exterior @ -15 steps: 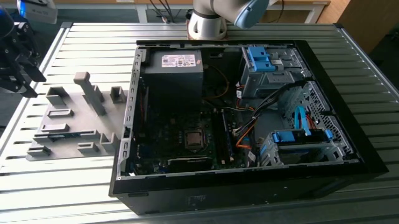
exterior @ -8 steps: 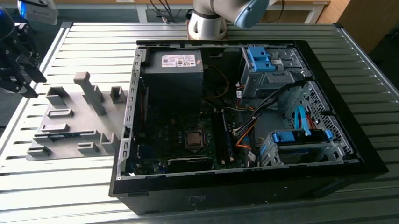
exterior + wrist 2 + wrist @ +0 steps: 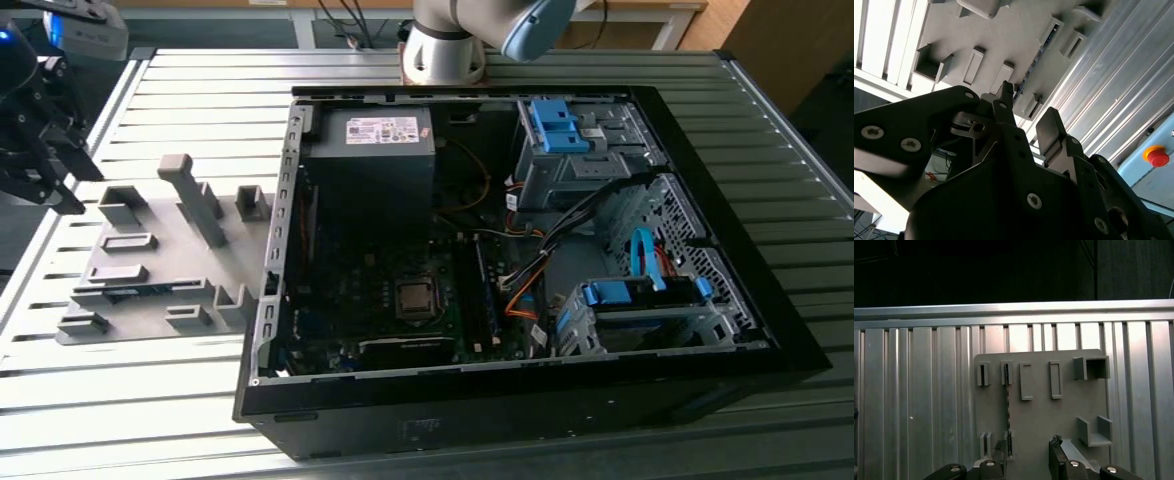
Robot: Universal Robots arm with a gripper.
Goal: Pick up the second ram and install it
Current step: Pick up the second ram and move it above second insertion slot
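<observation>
Bright, even light falls on the ribbed metal table (image 3: 134, 400) in the exterior view, and its near slats glare almost white, while the inside of the open computer case (image 3: 467, 425) sits dim and murky between its own walls. In the second wrist view the table slats burn out to white at one corner, and the gripper (image 3: 1028, 105), close to the lens, is a dark, soft-edged mass against the pale grey tray (image 3: 1004, 35). In the first wrist view a strip of glare runs along the table's far rail under a nearly black background, and the tray's blocks cast short, soft shadows.

silver-grey arm joint (image 3: 447, 45) with pale blue cap (image 3: 534, 25), matte black angular tool (image 3: 1028, 107), silver screws (image 3: 1034, 201)
</observation>
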